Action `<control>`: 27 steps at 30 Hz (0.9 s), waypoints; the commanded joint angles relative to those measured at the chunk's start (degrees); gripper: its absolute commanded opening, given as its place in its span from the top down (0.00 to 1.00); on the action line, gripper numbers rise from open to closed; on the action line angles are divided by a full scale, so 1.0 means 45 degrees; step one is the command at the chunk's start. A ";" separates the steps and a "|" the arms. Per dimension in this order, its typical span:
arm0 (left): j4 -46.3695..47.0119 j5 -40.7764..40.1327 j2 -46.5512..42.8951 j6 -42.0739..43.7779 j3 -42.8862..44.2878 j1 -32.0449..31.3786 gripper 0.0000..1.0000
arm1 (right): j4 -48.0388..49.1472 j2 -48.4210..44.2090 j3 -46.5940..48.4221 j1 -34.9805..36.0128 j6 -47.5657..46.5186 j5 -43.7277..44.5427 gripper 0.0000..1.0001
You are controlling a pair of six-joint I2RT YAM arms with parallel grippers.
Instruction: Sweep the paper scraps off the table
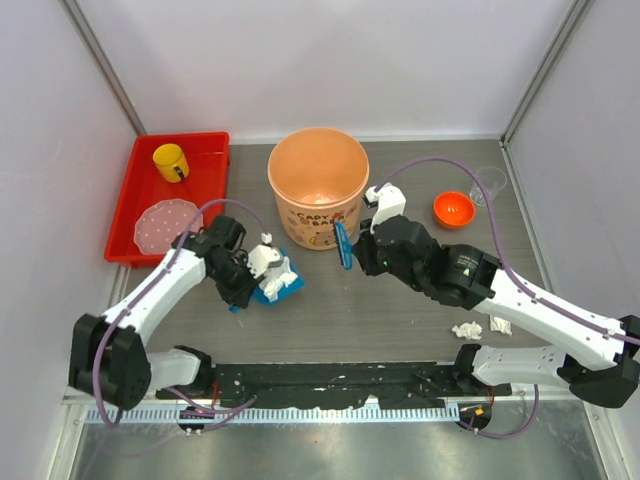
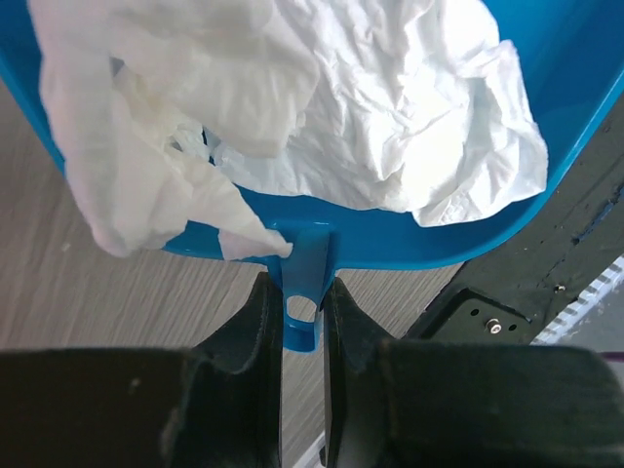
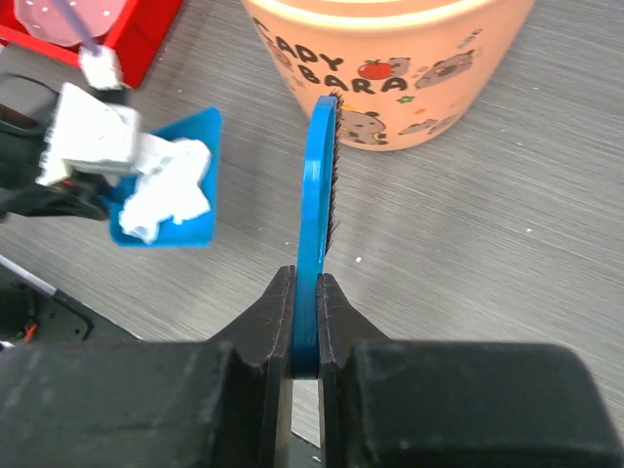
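Observation:
My left gripper is shut on the handle of a blue dustpan left of centre, held just above the table. Crumpled white paper scraps fill the pan, and one hangs over its edge. Two more paper scraps lie on the table at the near right, beside the right arm. My right gripper is shut on a blue brush, held upright just in front of the orange bucket.
A red tray at the back left holds a yellow cup and a pink speckled plate. A small orange bowl and a clear cup stand at the back right. White walls enclose the table.

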 commanded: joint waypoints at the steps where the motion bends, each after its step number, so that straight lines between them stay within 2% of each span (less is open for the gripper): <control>1: -0.1073 0.0183 -0.1447 -0.0115 0.0865 0.0981 1.00 | -0.0848 -0.0168 0.0670 0.0084 -0.0519 0.1021 0.99; 4: -0.1405 -0.0247 -0.1722 -0.0212 0.1762 0.2035 1.00 | -0.0829 -0.0089 0.0709 0.0084 -0.0714 0.1080 0.99; 9: -0.2675 -0.0014 -0.1001 0.0197 0.4413 0.3871 1.00 | -0.1023 -0.0011 0.0632 0.0084 -0.0773 0.1236 0.99; 13: -0.2501 -0.0891 -0.0065 -0.0114 0.6448 0.4127 1.00 | -0.1297 -0.0245 0.0319 -0.0092 -0.0618 0.1938 0.99; 16: -0.2657 -0.1574 0.1243 -0.0543 0.8829 0.4127 1.00 | -0.1785 -0.0421 0.0221 -0.0618 -0.0480 0.2155 0.99; 17: -0.2696 -0.1711 0.2020 -0.0718 1.0189 0.4108 1.00 | -0.2018 -0.0595 0.0202 -0.0813 -0.0461 0.2135 0.99; 21: -0.2501 -0.3095 0.3642 -0.1169 1.3594 0.3310 1.00 | -0.2294 -0.1026 -0.0070 -0.2490 -0.0791 0.0810 0.99; 22: -0.2501 -0.4144 0.3977 -0.1189 1.4278 0.2959 1.00 | -0.2294 -0.1104 -0.0130 -0.3229 -0.0870 0.0556 0.99; 24: -0.2521 -0.5340 0.4931 -0.0839 1.6076 0.1652 1.00 | -0.2313 -0.1260 -0.0286 -0.3898 -0.1182 0.0048 0.99; 25: -0.2482 -0.6022 0.5170 -0.0625 1.6526 0.0603 1.00 | -0.2352 -0.1300 -0.0325 -0.4365 -0.1260 -0.0109 0.99; 27: -0.1610 -0.8110 0.5484 0.0682 1.6786 -0.0457 1.00 | -0.2469 -0.1358 -0.0306 -0.4719 -0.1475 -0.0344 0.99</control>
